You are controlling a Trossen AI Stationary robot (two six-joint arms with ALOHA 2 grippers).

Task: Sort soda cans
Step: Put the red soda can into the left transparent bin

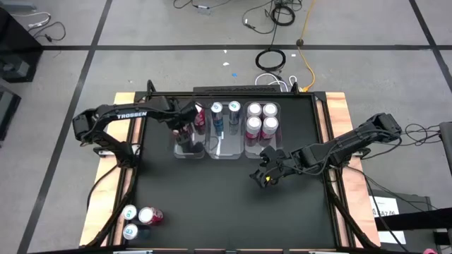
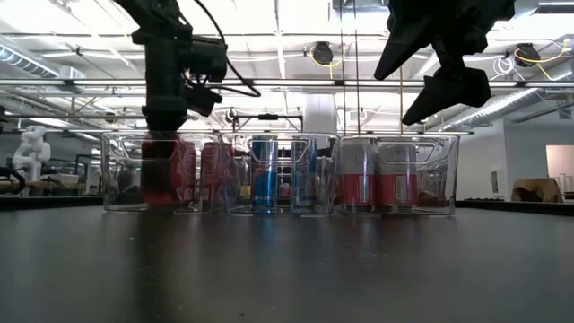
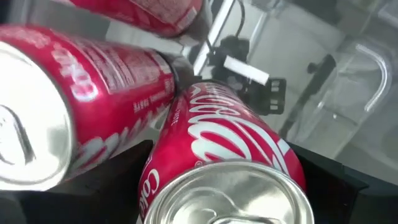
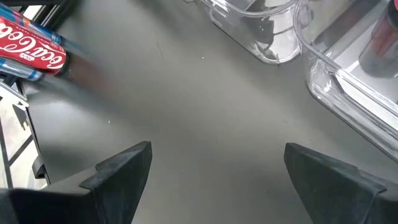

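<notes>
While the left end effector (image 1: 185, 134) sits inside the left bin (image 1: 189, 152), pinching a red can (image 3: 233, 155), sorting looks mostly done: nine cans binned, three cans (image 1: 140, 219) left at the desk (image 1: 212, 204) corner. Right end effector (image 1: 267, 175) hovers spread, empty.

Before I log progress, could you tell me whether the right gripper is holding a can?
No: in the right wrist view the right gripper stands open over bare table, nothing between its fingers.

"TROSSEN" stands on the left arm (image 1: 131, 115); Coca-Cola script runs along the red cans (image 3: 230, 140).
</notes>
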